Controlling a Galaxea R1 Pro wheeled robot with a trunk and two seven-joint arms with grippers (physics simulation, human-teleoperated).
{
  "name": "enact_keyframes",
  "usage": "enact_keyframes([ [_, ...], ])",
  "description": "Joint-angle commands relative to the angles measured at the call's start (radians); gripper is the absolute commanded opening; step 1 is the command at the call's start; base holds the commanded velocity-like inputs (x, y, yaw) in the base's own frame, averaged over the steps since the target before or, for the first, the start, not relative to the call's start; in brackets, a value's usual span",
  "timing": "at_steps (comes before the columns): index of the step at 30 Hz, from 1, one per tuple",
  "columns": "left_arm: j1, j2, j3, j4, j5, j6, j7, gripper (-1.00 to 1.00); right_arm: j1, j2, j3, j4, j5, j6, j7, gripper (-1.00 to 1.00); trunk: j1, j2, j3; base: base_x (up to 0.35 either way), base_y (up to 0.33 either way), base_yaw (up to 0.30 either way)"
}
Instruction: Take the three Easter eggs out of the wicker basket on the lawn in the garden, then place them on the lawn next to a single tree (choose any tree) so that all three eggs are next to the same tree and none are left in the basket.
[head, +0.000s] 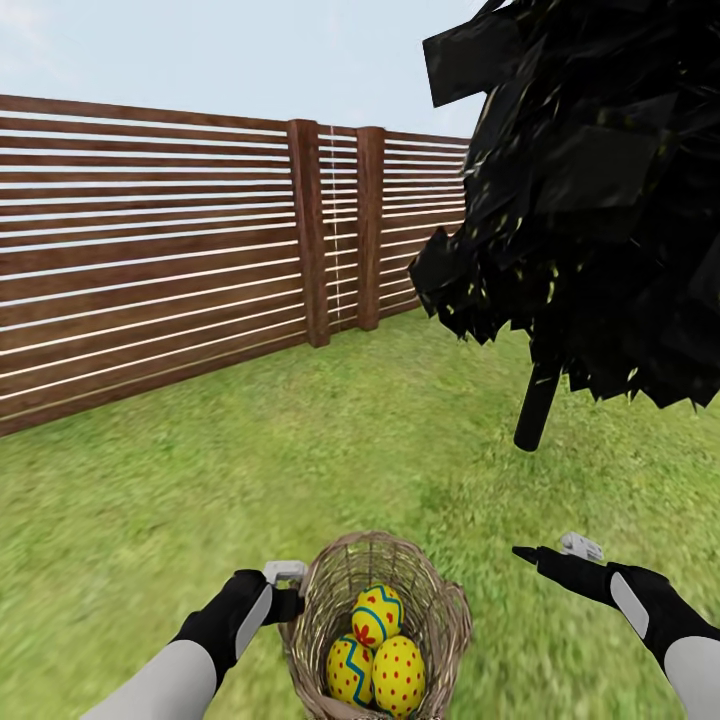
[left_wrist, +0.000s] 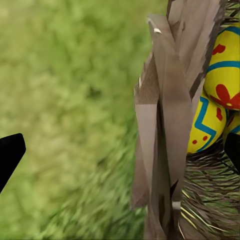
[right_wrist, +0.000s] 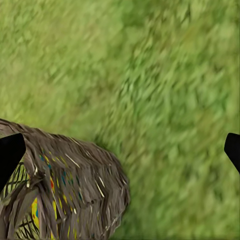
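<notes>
Left claw (head: 290, 590) spread astride wicker basket (head: 440, 610) rim, right claw (head: 535, 553) spread, three Easter eggs (head: 378, 615) inside

Place: you're in a fenced garden
Signs: grass lawn (head: 200, 470), slatted wooden fence (head: 150, 250), dark-leaved tree (head: 600, 200), open sky

The head view looks forward and down from above the wicker basket (head: 378, 620), taking in the lawn (head: 200, 480), a slatted wooden fence (head: 150, 250) and a black-leaved tree (head: 600, 200). The left wrist view sits very close against the basket's rim (left_wrist: 165, 125), apparently facing down. The right wrist view looks down onto grass (right_wrist: 165, 100), the basket (right_wrist: 65, 185) at its edge. All three share basket and lawn.
</notes>
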Motion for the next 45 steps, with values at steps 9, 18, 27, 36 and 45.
enact_keyframes([
  [9, 0.000, 0.000, -0.002, -0.002, 0.006, 0.005, 0.006, 1.00, -0.001, 0.000, -0.005, -0.001, -0.005, 0.008, 0.001, 1.00, 0.015, -0.029, -0.014, 0.000, 0.000, 0.000],
  [18, 0.000, 0.000, -0.002, -0.002, 0.006, 0.005, 0.007, 1.00, -0.001, 0.000, -0.005, -0.001, -0.002, 0.008, 0.001, 1.00, 0.042, -0.078, -0.035, 0.000, 0.000, 0.000],
  [27, 0.000, 0.000, -0.002, -0.002, 0.006, 0.005, 0.008, 1.00, -0.001, 0.000, -0.005, -0.001, -0.002, 0.008, 0.001, 1.00, 0.073, -0.134, -0.061, 0.000, 0.000, 0.000],
  [36, 0.000, 0.003, 0.001, 0.000, 0.008, 0.005, 0.009, -1.00, -0.001, 0.001, -0.005, -0.001, -0.007, 0.008, -0.041, 1.00, 0.073, -0.134, -0.061, 0.000, 0.000, 0.000],
  [45, 0.000, 0.001, 0.001, -0.001, 0.008, 0.004, 0.007, -1.00, -0.001, 0.001, -0.005, -0.001, -0.007, 0.008, -0.041, 1.00, 0.073, -0.134, -0.061, 0.000, 0.000, 0.000],
])
